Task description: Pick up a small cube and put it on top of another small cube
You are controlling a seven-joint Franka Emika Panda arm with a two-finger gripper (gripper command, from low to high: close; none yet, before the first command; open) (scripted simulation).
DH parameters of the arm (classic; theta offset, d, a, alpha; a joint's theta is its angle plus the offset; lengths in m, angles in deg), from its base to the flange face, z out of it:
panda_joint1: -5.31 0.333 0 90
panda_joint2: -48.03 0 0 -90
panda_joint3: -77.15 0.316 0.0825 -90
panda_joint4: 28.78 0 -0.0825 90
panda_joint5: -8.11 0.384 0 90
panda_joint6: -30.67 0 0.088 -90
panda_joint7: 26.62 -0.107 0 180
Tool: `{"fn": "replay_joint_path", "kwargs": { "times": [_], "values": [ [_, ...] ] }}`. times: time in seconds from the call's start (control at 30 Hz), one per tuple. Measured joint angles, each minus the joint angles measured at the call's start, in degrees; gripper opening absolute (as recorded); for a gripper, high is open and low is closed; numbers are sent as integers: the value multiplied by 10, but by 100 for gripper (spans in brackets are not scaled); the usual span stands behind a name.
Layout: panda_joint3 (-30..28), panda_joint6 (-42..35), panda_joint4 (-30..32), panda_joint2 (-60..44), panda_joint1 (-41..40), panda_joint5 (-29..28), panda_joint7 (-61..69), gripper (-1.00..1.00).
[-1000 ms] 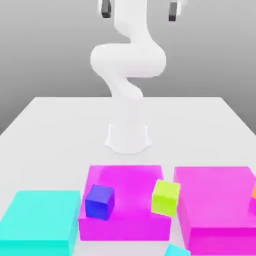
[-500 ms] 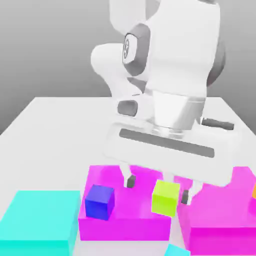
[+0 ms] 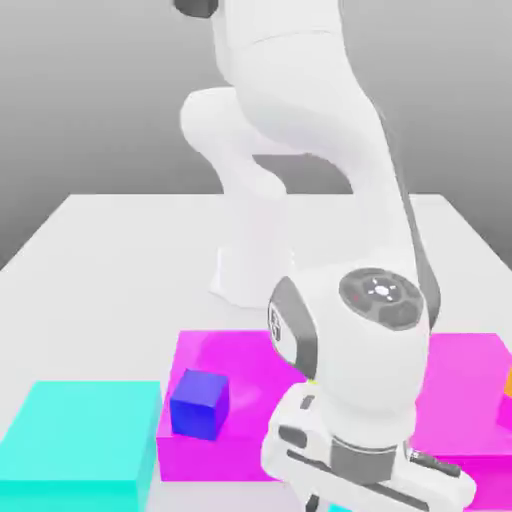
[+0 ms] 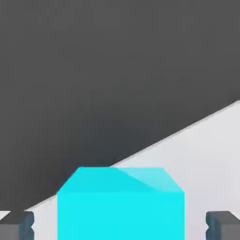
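The pale table runs under everything and lies behind and around the fingertips, looking the same as before. Over it the white arm has changed most: half a second ago its hand hung above the middle block, and now it is down at the front, nearer the camera. The magenta block in the middle sits behind the fingers toward the exterior view's left, the pink block lies behind them toward the exterior view's right, and the turquoise block is well apart from them on the exterior view's left; all three are unmoved. The gripper has its fingers wide, one on either side of the small cyan cube, with a gap between each and the cube, so nothing is held yet. That cube is the task's thing now being straddled. The blue cube stays on the magenta block, behind the fingers and toward the exterior view's left. The yellow-green cube, plain to see earlier, is now just a sliver behind the hand. A bit of orange cube remains at the exterior view's right edge, beyond the fingers.
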Motion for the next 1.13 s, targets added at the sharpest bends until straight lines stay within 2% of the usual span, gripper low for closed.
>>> {"fn": "replay_joint_path", "kwargs": {
  "times": [0.13, 0.3, 0.57, 0.83, 0.97, 1.0, 1.13],
  "values": [
    [1, 0, 0, 1, 0, 1, 0, -100],
    [29, -67, 27, 93, -29, 42, 28, -100],
    [-1, -139, 103, 237, -80, 89, 38, -100],
    [-43, -195, 187, 393, -122, 174, 71, -100],
    [-48, -128, 213, 356, -128, 175, 68, -100],
    [-49, -105, 218, 338, -128, 172, 66, 100],
    [-49, -105, 218, 338, -128, 172, 66, 100]
  ]
}}
